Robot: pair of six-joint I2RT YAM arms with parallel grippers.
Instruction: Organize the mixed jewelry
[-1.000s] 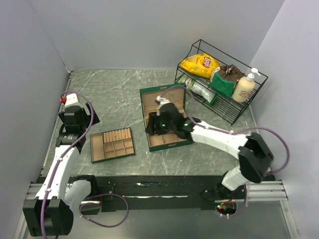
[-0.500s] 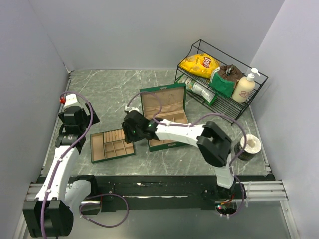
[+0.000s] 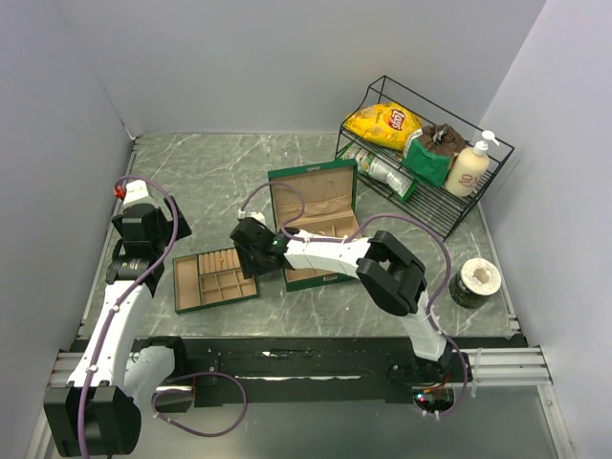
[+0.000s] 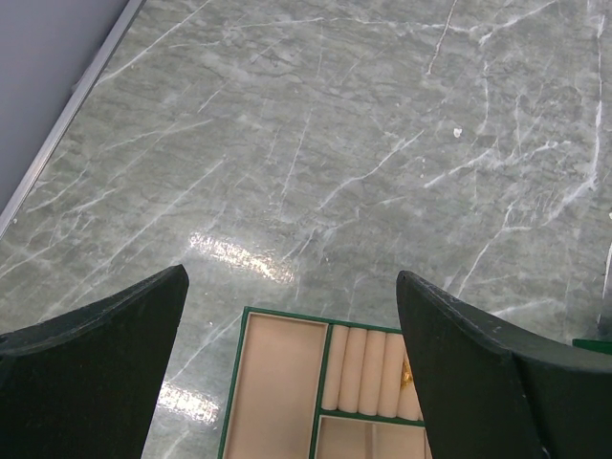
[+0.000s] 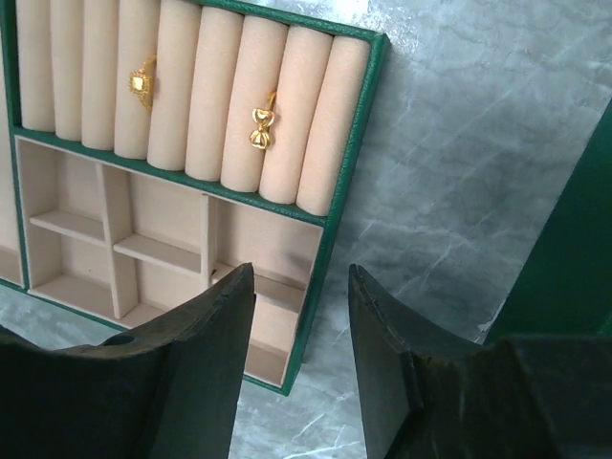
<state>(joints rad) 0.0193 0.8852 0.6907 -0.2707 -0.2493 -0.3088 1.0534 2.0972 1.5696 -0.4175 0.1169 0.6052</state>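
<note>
My right claw (image 5: 299, 287) partly open, empty, above tray (image 5: 356, 124) corner near gold rings (image 5: 259, 127); left claw (image 4: 292, 287) wide open, empty.

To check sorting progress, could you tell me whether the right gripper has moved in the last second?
Yes: the right gripper swung left, from over the open green box to the right edge of the flat tray.

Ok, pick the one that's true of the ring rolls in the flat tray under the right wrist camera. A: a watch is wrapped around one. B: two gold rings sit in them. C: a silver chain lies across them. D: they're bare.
B: the right wrist view shows a square-faced gold ring and a bow-shaped gold ring tucked between the tan rolls of the green-rimmed tray, with no chain or watch on them.
</note>
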